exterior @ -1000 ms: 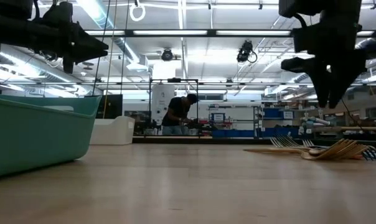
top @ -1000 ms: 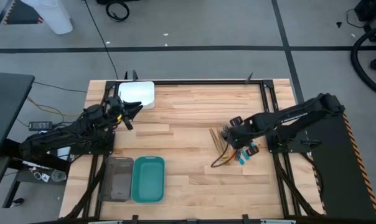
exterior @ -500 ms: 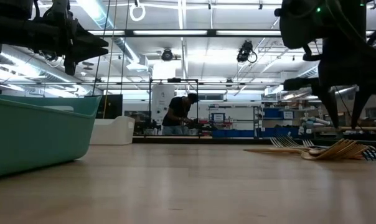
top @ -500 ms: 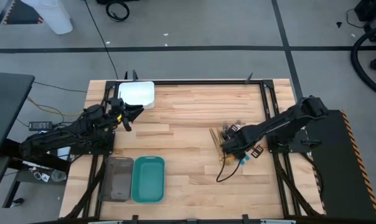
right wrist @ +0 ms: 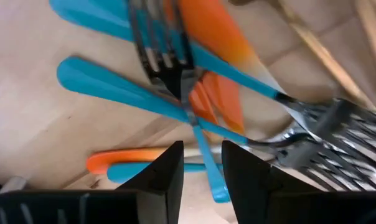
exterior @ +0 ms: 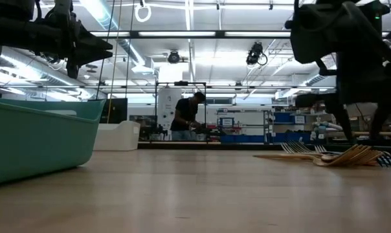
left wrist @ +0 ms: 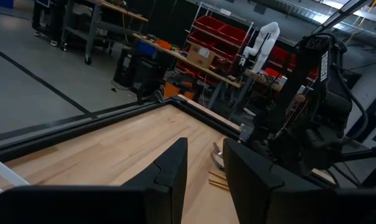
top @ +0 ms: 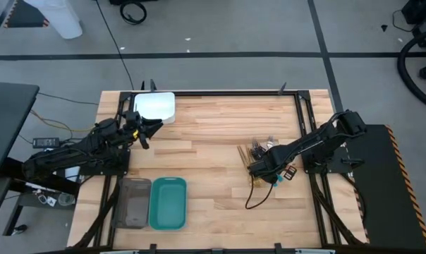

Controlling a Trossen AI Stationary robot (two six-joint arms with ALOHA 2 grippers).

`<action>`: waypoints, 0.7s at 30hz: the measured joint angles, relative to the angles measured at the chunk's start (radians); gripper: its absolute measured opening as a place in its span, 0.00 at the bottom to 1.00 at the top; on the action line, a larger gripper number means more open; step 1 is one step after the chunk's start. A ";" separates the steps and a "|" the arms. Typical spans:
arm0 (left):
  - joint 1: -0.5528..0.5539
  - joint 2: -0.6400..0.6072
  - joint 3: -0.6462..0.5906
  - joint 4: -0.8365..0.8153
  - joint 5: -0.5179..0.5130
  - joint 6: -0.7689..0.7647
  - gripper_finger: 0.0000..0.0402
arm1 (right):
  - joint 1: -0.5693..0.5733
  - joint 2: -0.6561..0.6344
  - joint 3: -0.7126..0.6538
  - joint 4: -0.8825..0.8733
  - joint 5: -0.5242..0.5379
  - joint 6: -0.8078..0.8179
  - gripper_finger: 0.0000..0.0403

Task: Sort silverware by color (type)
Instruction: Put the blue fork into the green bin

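Right gripper (top: pixel 259 169) | we hover low over the silverware (top: pixel 264 164) heaped at the tabletop's (top: pixel 213 134) three o'clock, jaws parted, empty, to pick | left gripper (top: pixel 148 129) waits at ten o'clock, jaws parted, empty

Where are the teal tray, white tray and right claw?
teal tray (top: pixel 168 204): high view, bare floor.
white tray (top: pixel 156 106): high view, bare middle.
right claw (top: pixel 258 171): high view, between fingertips, over the silverware pile (top: pixel 259 152).

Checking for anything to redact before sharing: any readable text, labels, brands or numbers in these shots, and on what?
None readable.
Pale patch on the right arm's dark housing, seen from the left wrist: too blurred to read.
Blue signs or bins in the room behind the table, low view: too small.
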 joint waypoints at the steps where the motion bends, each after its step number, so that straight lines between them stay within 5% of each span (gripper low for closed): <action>1: 0.000 0.000 0.000 -0.004 0.000 0.000 0.27 | 0.002 0.000 -0.011 -0.001 0.001 -0.005 0.29; 10: 0.000 0.000 0.000 -0.009 0.000 0.001 0.27 | 0.005 -0.001 -0.043 0.057 0.055 -0.008 0.29; 15: 0.000 0.000 0.000 -0.009 0.000 0.001 0.27 | 0.005 -0.002 -0.070 0.089 0.001 -0.010 0.29; 21: 0.000 0.000 0.000 -0.014 0.000 0.002 0.27 | 0.005 -0.006 -0.109 0.098 0.020 0.016 0.21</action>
